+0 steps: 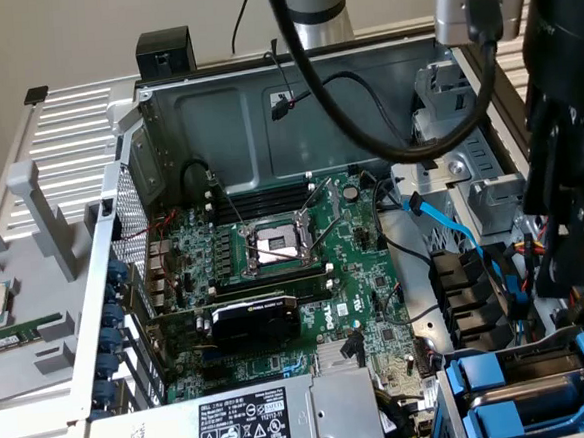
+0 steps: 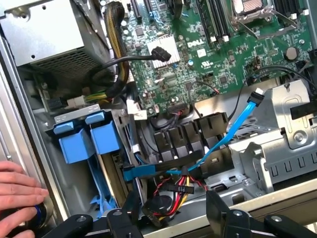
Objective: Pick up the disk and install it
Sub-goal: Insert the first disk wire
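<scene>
Near edge first: the gripper (image 2: pixel 173 199) has its jaws wide apart and holds nothing. It hangs over a bundle of red, yellow and black wires (image 2: pixel 173 191) just inside the case. Beside it a person's hand (image 2: pixel 20 191) rests at the case rim, its fingers over a small round part you cannot identify. Just beyond, two blue carriers (image 2: pixel 84 139) stand side by side in the drive bay. Judgement: the disk sits in one of them, but its metal body and label are hidden, so you cannot tell which, or whether it is seated. Step in hand, as judged: approach, nothing grasped. A grasp calls for lining the jaws up over a carrier front, off the wires and clear of the hand and the blue data cable (image 2: pixel 237 124). Farther off are the motherboard (image 2: pixel 198 54) and the power-supply box (image 2: pixel 44 34), which is cut off at the edge.
</scene>
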